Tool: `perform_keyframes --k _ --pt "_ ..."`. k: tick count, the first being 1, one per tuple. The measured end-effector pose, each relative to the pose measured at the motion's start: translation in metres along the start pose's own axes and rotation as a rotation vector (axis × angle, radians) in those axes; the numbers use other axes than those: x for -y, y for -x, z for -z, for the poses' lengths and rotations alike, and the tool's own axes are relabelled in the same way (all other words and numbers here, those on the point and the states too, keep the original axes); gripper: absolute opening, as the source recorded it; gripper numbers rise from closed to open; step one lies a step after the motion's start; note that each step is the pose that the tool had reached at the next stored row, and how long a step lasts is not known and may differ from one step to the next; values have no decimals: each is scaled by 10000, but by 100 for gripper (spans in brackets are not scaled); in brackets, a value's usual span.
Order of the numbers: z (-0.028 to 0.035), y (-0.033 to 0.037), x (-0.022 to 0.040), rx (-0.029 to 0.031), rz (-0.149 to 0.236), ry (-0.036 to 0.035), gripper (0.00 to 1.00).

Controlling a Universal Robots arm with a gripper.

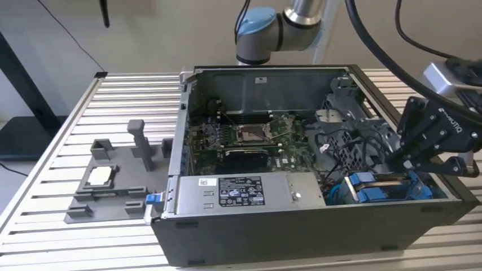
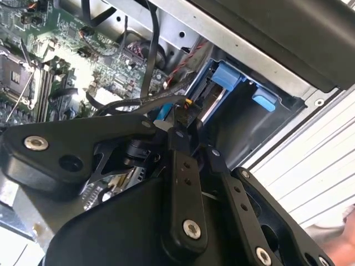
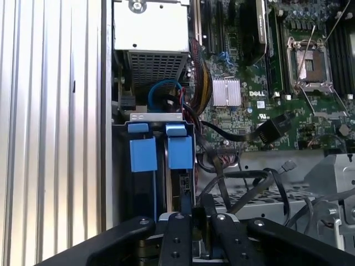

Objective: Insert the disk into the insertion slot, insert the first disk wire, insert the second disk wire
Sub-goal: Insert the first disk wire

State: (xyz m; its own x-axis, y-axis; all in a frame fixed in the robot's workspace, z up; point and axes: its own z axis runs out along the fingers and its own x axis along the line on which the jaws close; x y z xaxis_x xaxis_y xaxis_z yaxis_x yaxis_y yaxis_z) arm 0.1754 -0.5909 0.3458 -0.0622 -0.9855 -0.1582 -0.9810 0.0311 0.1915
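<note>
The disk point(image 3: 179, 151) stands edge-on in its blue carrier inside the insertion slot point(image 3: 123, 183), at the front corner of the open case on the exterior view's right point(image 1: 376, 191). My gripper point(image 1: 410, 166) hangs just above that bay. In both wrist views its two black fingers point(image 3: 177, 221) sit close together, pinching a black connector of a disk wire point(image 2: 187, 108) at the disk's end. The wire's black cable point(image 2: 122, 104) runs back toward the motherboard. Which of the two wires this is cannot be told.
A grey power-supply box point(image 1: 241, 195) lies along the case front beside the bay. The motherboard point(image 1: 249, 135) with its CPU socket fills the case floor. Loose black cables point(image 1: 354, 147) cross the metal cage behind the bay. A grey fixture point(image 1: 105, 186) stands on the slatted table.
</note>
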Motion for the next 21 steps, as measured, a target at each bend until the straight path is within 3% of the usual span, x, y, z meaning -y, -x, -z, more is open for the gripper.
perform_keyframes --k 3,9,15,18,21 --pt "-22 -3 29 0 -17 70 19" --pt "-53 -7 56 10 -16 76 19" --pt "-77 -10 80 93 -1 85 19" --pt "-85 -12 87 167 12 90 19" --pt "-90 -12 90 167 8 100 19"
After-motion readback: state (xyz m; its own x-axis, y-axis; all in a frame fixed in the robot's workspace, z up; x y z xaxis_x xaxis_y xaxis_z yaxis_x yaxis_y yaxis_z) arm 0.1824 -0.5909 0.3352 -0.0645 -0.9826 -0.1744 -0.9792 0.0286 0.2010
